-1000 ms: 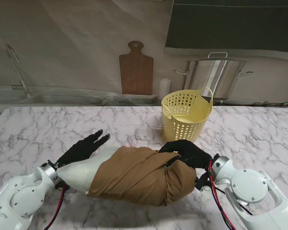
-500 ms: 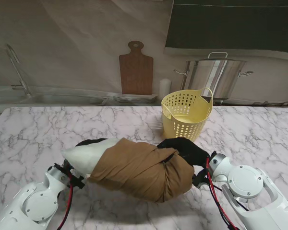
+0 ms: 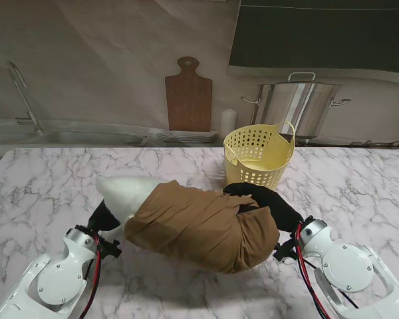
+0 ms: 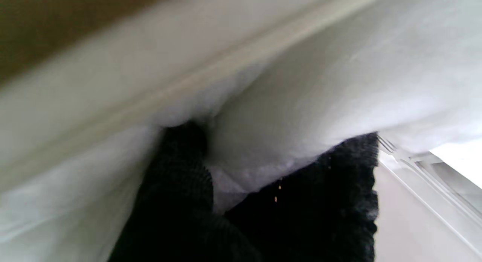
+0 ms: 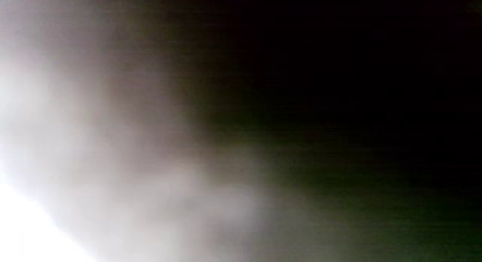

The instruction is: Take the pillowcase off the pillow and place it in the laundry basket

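Though right wrist view only blur, right robot hand (image 3: 263, 201) releases brown pillowcase (image 3: 199, 226) bunched on pillow (image 3: 123, 193). Left robot hand (image 3: 105, 216) mostly hidden under white end, fingers (image 4: 180, 179) pressed in, gripping. Since earlier, pillow end lifted off bench (image 3: 46, 179). Laundry basket (image 3: 258, 159) just beyond.
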`<action>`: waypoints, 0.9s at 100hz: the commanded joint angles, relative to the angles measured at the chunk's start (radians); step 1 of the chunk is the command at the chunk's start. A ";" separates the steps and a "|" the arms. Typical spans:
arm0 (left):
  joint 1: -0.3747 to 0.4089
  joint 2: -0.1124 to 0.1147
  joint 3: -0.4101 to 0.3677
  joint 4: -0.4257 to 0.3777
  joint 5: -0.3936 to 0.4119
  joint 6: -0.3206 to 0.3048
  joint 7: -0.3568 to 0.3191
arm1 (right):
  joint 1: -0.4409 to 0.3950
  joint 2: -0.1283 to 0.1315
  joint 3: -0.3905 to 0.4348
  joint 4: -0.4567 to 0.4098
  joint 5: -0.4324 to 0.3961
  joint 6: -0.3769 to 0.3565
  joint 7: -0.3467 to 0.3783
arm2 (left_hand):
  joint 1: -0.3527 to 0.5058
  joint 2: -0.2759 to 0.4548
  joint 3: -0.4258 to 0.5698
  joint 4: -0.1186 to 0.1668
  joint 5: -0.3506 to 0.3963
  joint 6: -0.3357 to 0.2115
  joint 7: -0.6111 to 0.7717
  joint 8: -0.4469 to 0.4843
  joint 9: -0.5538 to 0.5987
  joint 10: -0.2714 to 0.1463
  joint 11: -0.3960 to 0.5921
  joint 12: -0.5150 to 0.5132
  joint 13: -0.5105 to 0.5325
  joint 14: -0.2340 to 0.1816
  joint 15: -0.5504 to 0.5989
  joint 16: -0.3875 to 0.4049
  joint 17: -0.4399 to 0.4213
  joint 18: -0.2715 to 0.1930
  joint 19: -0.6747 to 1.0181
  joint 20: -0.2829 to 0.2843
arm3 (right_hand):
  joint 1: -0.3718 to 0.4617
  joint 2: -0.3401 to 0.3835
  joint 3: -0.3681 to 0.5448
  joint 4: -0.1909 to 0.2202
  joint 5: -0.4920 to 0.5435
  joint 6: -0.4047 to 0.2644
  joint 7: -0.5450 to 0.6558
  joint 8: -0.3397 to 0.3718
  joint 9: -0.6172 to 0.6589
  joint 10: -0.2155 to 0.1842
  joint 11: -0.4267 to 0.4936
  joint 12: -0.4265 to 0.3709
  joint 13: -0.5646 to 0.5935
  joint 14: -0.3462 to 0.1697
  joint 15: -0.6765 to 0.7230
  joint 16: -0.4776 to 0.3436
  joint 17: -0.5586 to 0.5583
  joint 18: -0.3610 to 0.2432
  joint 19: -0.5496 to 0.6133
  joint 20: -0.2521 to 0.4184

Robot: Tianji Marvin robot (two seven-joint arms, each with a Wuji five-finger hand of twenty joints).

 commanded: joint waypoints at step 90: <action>0.000 0.008 0.004 -0.011 -0.059 -0.003 -0.116 | -0.293 -0.122 0.181 -0.130 -0.518 -0.241 -0.735 | 0.014 0.068 0.060 0.039 0.106 -0.023 0.107 0.064 0.078 0.012 0.058 0.030 0.067 0.027 0.115 0.026 0.022 -0.013 0.502 -0.041 | -0.134 0.070 -0.081 0.047 -0.173 0.033 -0.129 -0.046 -0.159 -0.032 -0.058 -0.116 -0.104 -0.033 -0.155 -0.106 -0.061 0.009 -0.188 -0.005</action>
